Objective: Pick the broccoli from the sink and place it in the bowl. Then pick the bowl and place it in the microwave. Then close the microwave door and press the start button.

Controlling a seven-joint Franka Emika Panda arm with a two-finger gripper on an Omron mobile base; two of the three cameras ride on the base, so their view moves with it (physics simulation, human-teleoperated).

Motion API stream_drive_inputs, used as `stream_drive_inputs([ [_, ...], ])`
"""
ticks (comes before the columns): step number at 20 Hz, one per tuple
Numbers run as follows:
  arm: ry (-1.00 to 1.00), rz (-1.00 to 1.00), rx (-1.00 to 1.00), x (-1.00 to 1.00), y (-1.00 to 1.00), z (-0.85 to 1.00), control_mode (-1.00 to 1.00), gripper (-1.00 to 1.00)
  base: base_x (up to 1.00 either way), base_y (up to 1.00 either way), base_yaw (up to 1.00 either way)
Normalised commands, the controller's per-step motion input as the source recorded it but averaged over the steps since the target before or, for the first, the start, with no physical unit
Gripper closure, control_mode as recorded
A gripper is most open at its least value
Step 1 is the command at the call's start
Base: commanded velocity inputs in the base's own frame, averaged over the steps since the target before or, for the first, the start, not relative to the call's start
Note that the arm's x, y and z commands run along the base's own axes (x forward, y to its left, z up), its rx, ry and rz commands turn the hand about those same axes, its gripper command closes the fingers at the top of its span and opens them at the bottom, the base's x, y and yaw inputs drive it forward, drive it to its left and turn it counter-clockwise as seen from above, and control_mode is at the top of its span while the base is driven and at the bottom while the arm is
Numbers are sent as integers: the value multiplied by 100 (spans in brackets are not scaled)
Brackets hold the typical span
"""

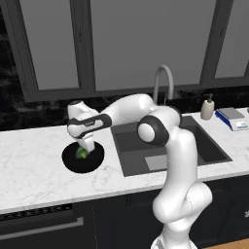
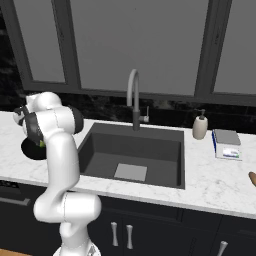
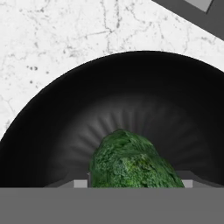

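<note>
The glossy black bowl (image 1: 68, 160) (image 3: 52, 131) sits on the white marble counter just left of the sink (image 1: 194, 146) (image 2: 135, 150). My gripper (image 1: 85, 148) (image 3: 134, 183) points down into the bowl, shut on the green broccoli (image 1: 81, 153) (image 3: 131, 162). The floret hangs low over the bowl's middle, between the two fingertips. From the right base camera, the arm hides most of the bowl (image 2: 30, 150). The microwave and its door are out of view.
A silver gooseneck faucet (image 1: 164, 80) (image 2: 133, 95) rises behind the sink. A soap dispenser (image 1: 207, 108) (image 2: 200, 127) and a flat blue-and-white item (image 1: 232, 118) (image 2: 226, 144) stand right of it. Dark window frames line the back wall.
</note>
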Motion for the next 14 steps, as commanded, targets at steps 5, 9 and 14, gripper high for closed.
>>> stream_drive_inputs([
  [5,1,0,-2,0,1,-17,-100,-100,0,0,0],
  [9,-1,0,0,-8,0,0,-100,-100,0,0,0],
  [14,-11,1,3,-36,-14,2,-100,-100,0,0,0],
])
